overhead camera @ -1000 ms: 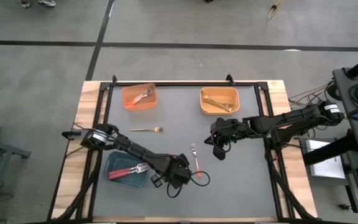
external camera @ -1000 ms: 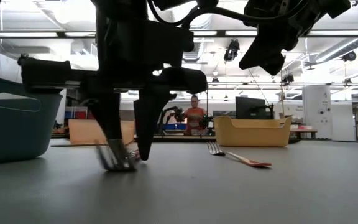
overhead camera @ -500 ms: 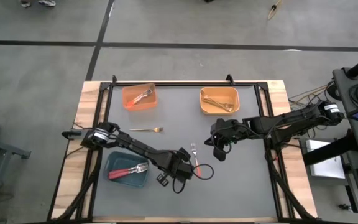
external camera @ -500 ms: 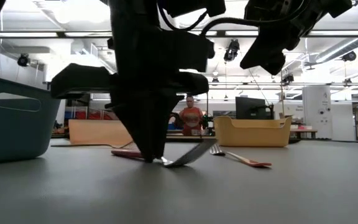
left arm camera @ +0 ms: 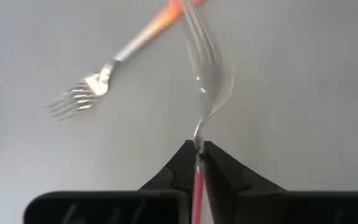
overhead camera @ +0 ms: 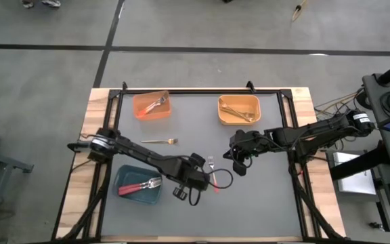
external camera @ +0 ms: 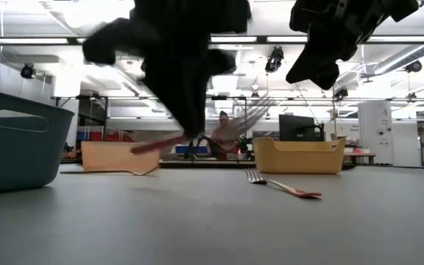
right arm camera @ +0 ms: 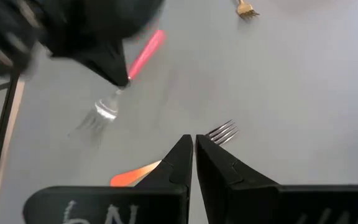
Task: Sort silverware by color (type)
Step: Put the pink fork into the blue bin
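My left gripper point(overhead camera: 196, 176) hovers over the middle of the table, shut on a pink-handled fork point(left arm camera: 207, 81) that shows blurred in the low view point(external camera: 197, 136). An orange-handled fork point(overhead camera: 212, 171) lies flat on the mat just to its right, also seen in the left wrist view point(left arm camera: 123, 53) and the low view point(external camera: 282, 185). My right gripper point(right arm camera: 193, 146) is shut and empty, raised above that fork's tines point(right arm camera: 222, 132). A gold fork point(overhead camera: 160, 141) lies flat farther toward the far left. My left gripper pinches the pink fork between its two fingertips at the pink handle point(left arm camera: 197, 177), right where the metal neck point(left arm camera: 197, 140) begins. The fork is lifted clear of the table and tilted, tines point(external camera: 250, 114) higher than the handle end point(external camera: 153, 145).
An orange bin point(overhead camera: 152, 105) and a yellow-orange bin point(overhead camera: 239, 109) stand along the far edge, each with forks in it. A teal bin point(overhead camera: 139, 184) with two red forks sits near the left, beside my left arm. A person stands in the room beyond the table.
My left gripper has risen from the mat with the pink fork and shifted a little toward the far edge. The fork first touched the table, then rested on one end, and now hangs clear and tilted. My right gripper has kept still.
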Available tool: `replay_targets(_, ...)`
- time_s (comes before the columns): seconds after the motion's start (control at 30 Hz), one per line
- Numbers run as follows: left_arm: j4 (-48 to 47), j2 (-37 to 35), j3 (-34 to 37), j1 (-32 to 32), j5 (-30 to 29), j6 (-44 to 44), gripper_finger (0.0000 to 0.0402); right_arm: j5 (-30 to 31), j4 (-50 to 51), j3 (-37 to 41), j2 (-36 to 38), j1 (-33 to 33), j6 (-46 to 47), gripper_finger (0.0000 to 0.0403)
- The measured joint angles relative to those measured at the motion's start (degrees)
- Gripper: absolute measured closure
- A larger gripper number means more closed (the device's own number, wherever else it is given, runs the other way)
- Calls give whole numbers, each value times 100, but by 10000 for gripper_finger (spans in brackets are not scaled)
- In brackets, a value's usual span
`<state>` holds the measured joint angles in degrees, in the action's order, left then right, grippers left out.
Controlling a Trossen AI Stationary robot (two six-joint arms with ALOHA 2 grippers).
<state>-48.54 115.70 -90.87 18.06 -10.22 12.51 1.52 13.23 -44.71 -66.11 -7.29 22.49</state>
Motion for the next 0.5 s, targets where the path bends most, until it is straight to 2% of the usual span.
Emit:
replay_targets(0.17,-314,-767,0,0,-272,-213,400,0,-4,0,0,0,1,390)
replay_targets(0.33,-710,-1630,-2,4,-277,-1097,399,7,-26,0,0,2,-1,390)
replay_targets(0.5,-1001,-2149,-7,135,-284,-1820,400,15,-27,0,0,2,-10,390)
